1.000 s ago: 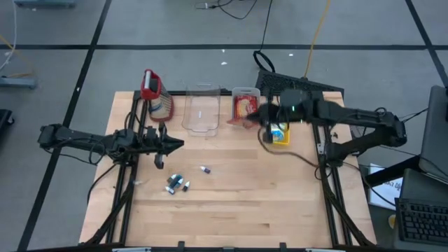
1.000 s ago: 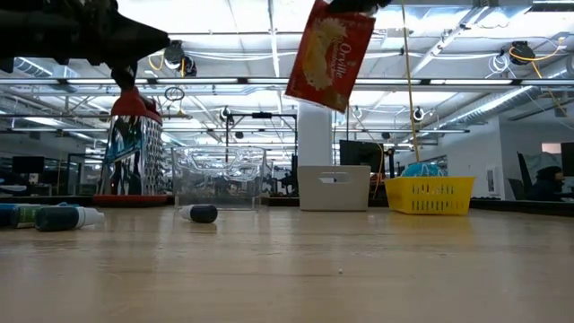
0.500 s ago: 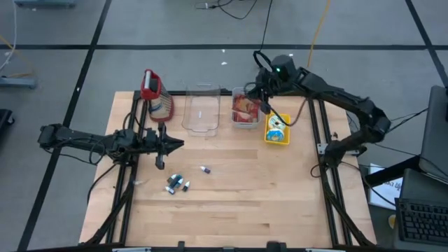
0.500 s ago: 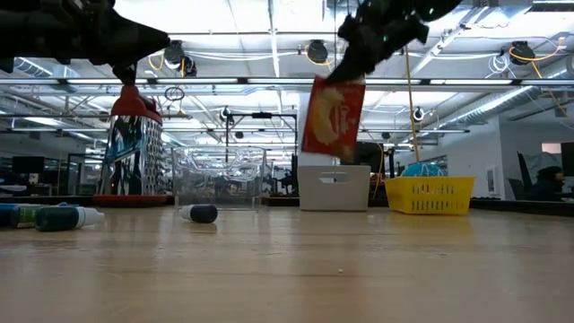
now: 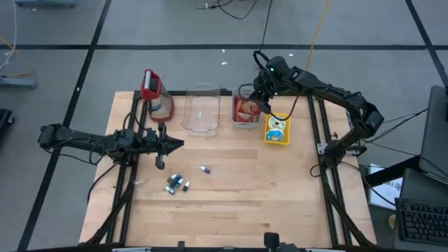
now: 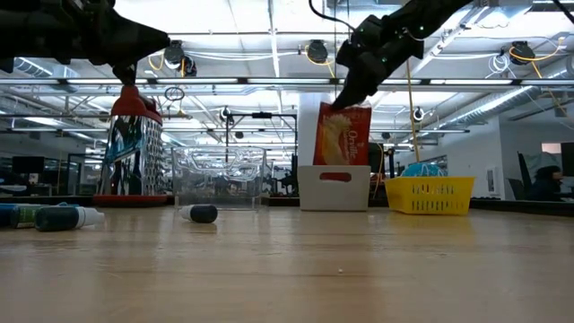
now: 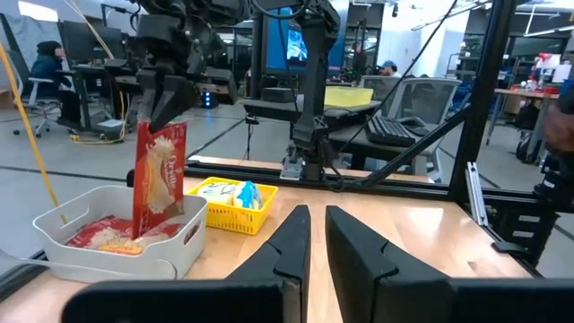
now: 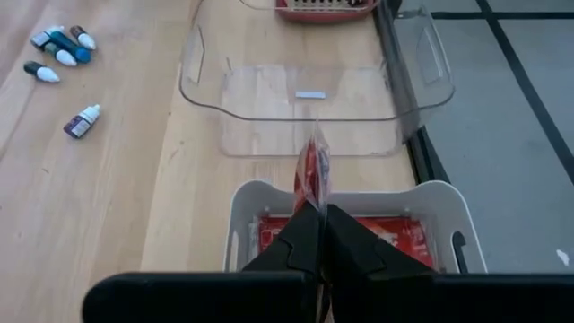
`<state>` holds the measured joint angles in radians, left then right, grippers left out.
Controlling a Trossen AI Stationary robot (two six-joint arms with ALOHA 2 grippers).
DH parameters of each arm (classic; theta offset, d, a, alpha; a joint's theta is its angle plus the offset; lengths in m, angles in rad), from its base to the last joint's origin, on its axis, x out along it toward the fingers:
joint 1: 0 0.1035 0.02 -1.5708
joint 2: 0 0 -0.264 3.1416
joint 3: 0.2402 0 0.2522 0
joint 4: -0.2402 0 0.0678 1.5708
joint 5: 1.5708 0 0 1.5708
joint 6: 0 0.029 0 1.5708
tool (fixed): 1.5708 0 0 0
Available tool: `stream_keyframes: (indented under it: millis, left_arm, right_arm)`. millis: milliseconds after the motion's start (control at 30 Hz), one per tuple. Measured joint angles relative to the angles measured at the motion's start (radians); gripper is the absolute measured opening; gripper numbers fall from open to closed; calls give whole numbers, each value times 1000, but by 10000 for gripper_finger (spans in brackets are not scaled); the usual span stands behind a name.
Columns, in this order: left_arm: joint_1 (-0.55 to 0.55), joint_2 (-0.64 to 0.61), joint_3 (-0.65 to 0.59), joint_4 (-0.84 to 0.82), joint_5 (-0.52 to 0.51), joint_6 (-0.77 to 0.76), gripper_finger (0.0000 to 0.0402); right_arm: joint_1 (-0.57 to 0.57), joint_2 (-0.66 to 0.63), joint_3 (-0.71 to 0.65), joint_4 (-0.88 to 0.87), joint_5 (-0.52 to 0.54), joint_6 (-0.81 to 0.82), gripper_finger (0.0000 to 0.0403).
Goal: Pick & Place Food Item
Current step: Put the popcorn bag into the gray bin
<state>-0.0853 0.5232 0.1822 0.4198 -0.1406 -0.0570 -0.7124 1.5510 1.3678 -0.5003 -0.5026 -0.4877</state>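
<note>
Upright red snack packet, yellow print, pinched by right tool.

Tabletop: pale wood, matt, visible grain. Beside the white bin, matt opaque plastic: clear container, glossy transparent plastic. Red packet in the bin: glossy printed film. Yellow basket: perforated plastic. Right claw: matt black.
</note>
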Motion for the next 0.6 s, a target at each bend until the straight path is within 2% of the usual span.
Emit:
stream_keyframes:
  millis: [233,500,600]
  left_arm:
    - [0,0,0,0,0,0,37]
    - [0,0,0,0,0,0,37]
    - [0,0,0,0,0,0,37]
  right_arm:
    - [27,-2,0,-34,-101,4,0]
    - [94,-2,0,-43,-58,1,0]
    - [113,1,-4,-34,13,18,0]
